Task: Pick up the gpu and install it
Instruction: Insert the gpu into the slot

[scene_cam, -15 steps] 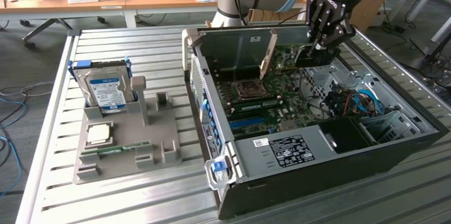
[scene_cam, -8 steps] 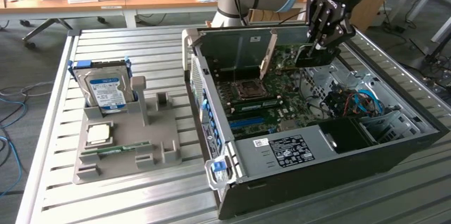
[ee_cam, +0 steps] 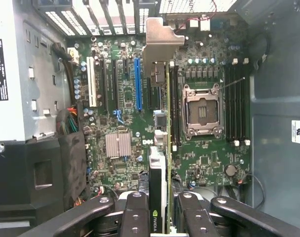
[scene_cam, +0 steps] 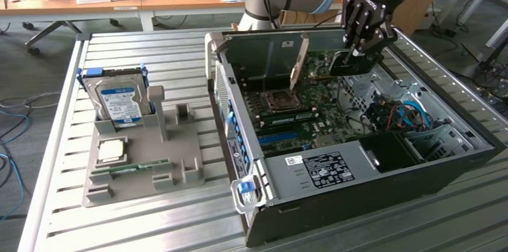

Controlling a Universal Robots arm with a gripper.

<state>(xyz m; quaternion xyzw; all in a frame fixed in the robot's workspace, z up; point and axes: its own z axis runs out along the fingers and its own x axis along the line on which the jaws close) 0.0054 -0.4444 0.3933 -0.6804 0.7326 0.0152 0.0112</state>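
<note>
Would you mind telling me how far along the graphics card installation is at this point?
Done: the thin green graphics card with a silver bracket is picked up and inside the open black computer case. In hand: the gripper has its jaws shut on it, holding it edge-on above the green motherboard, near the empty silver CPU socket. Left: it does not look seated yet; the long blue slot stands empty.
</note>
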